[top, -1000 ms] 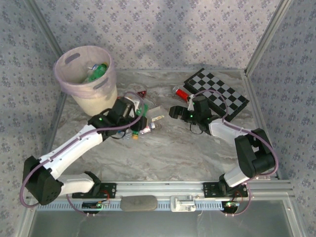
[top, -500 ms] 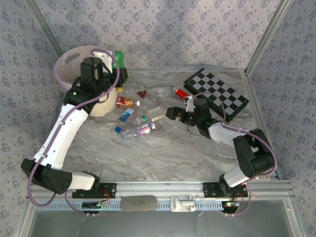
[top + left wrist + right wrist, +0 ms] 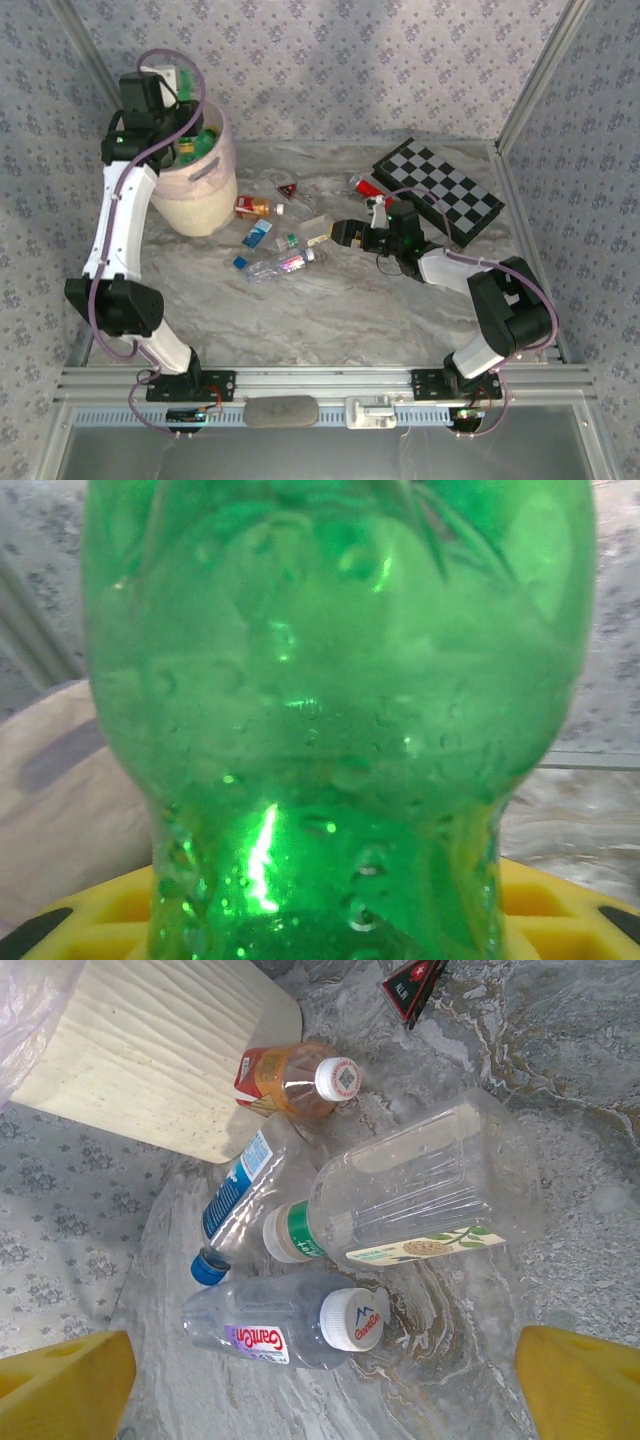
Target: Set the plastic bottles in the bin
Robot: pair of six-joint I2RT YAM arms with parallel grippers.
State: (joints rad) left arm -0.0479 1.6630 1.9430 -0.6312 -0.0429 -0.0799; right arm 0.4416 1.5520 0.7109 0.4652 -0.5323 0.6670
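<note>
Since the earlier frame the left arm has swung from the bottle cluster on the counter to the bin [image 3: 205, 200]. The left pincer [image 3: 196, 106] now sits above the bin's far rim, closed narrowly on a green bottle [image 3: 330, 710]. The right pincer [image 3: 322, 1390] has edged leftward with its jaws wide and empty. It is the nearer arm to the remaining bottles, which lie just ahead of it. The clear green-labelled bottle [image 3: 420, 1200] lies on its side, long axis roughly parallel to the line between the fingers, so a wrist turn is probably needed. The clear green-labelled bottle is nearest. Whether the green bottle hangs fully over the opening cannot be confirmed, because the arm hides part of the rim.
</note>
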